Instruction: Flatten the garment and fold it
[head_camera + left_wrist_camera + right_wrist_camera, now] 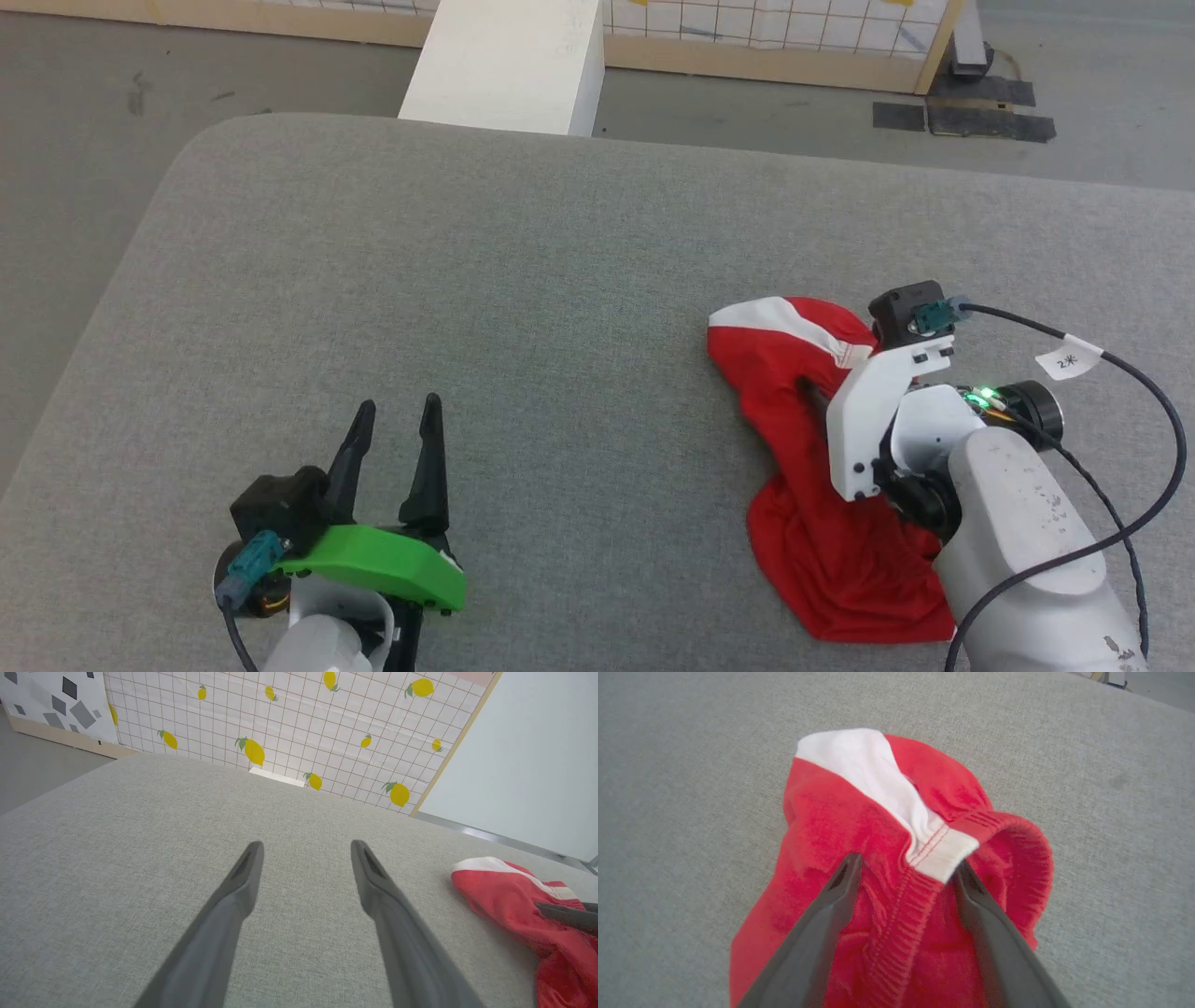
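The red garment [794, 420] lies crumpled on the right side of the grey table [467, 280], its white band [775, 317] at the far end. In the right wrist view the garment [831, 826] bunches under my right gripper [907, 861], which is open, its fingers straddling the ribbed waistband [906, 914] and the end of the white band [864, 760]. From the head view, the right gripper [826, 397] is mostly hidden by its white mount. My left gripper [400, 403] is open over bare table at the lower left, holding nothing [306, 845]; the garment [504, 891] lies well to its right.
A white block [509, 65] stands against the table's far edge. Beyond it is a lemon-patterned panel [280, 718]. The table's rounded left corner [215, 140] drops to grey floor. A black cable [1120, 373] loops beside the right wrist.
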